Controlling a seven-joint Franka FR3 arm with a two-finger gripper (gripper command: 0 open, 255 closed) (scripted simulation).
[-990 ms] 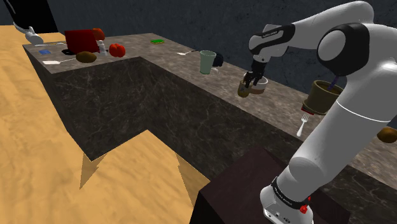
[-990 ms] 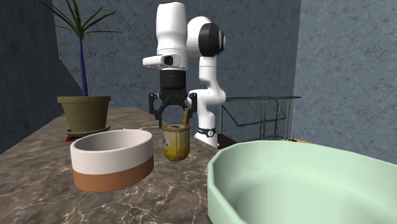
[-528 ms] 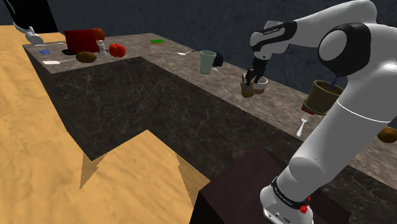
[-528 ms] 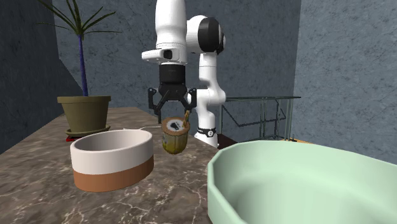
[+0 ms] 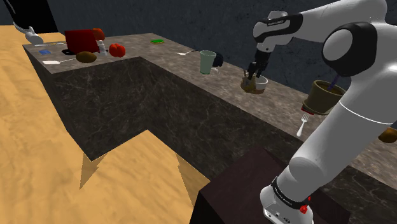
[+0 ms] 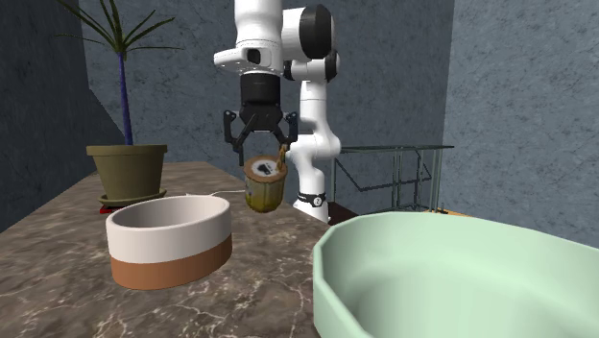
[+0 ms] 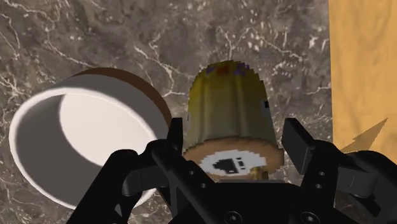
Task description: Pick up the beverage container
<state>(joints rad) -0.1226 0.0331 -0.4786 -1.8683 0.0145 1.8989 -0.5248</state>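
A yellow-olive can (image 6: 266, 190) is clasped between the two black fingers (image 6: 231, 144) of the gripper (image 6: 260, 159). The fingers are closed only as far as the can's sides allow. In the second exterior view the can is seen hanging under the gripper and appears to be raised just off the dark marbled bench (image 6: 58, 278). Its pale top, marked with a dark opening, is turned slightly towards that camera.

In the wrist view the can (image 7: 229, 102) is gripped near its top, with one finger (image 7: 175, 140) pressed to each side, and the marbled bench (image 7: 95, 32) is seen below it. A round bowl (image 7: 70, 140), white inside with a brown base, is set on the bench just beside the can.

In the shoulder view the gripper (image 5: 254, 75) and can (image 5: 248, 86) are seen above the bench, by the bowl (image 5: 261, 87). A pale green cup (image 5: 207, 62) is placed further along the bench towards the shoulder view's left. A plant pot (image 5: 322, 97) and a white fork (image 5: 303, 124) are found towards that view's right, near the white arm (image 5: 343, 102).
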